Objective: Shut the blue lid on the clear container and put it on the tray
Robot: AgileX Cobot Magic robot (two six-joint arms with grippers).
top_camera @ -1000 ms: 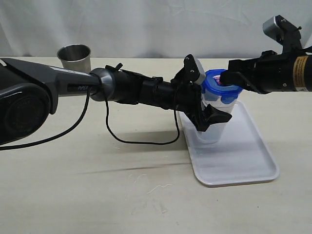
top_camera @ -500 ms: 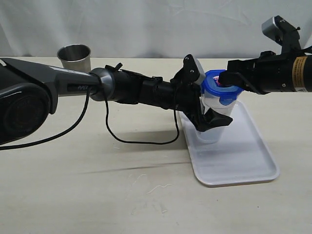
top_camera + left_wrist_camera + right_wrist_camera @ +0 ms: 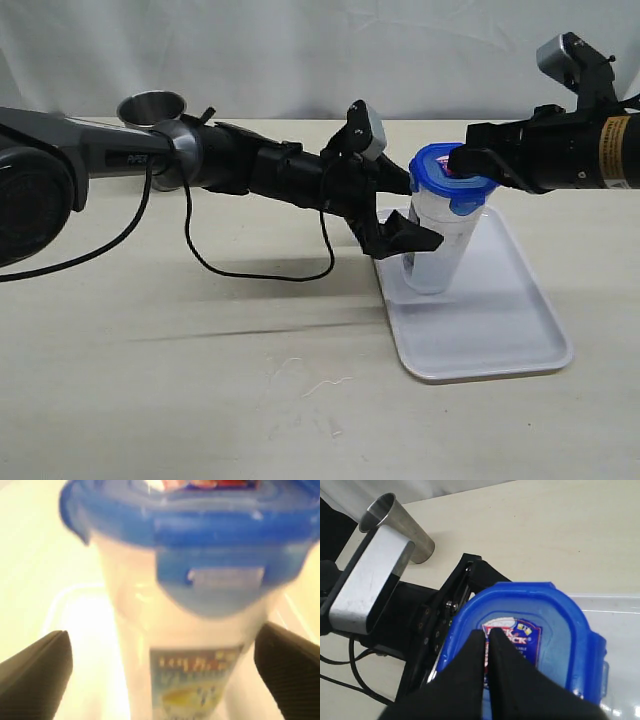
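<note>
While the clear container (image 3: 436, 252) is standing upright on the tray (image 3: 505, 345), close to the tray's far corner on the left arm's side, the blue lid (image 3: 450, 181) is sitting on top of it. The lid is covering the mouth, and one snap flap is hanging down over the rim on the near side. In the left wrist view the printed label strip is facing the camera, below that flap.

The left tool (image 3: 409, 212) is reaching over the tray's left edge with its jaws spread wide, one on each side of the container. Its dark fingers (image 3: 36, 676) are showing a gap of tray between themselves and the translucent wall, so nothing is being pinched.

The right tool (image 3: 462, 160) is coming in from above the tray's right side with its jaws pressed together. Its black tips are lying over the red-and-white sticker at the middle of the lid. Whether they are actually bearing down on the plastic I cannot tell.

The tray is lying flat on the pale surface (image 3: 220, 390). A grey metal cup (image 3: 153, 107) is standing well apart from the tray, far off past the left arm near the surface's back edge. A black cable (image 3: 205, 262) is drooping from that arm onto the surface, short of the tray's left edge.
</note>
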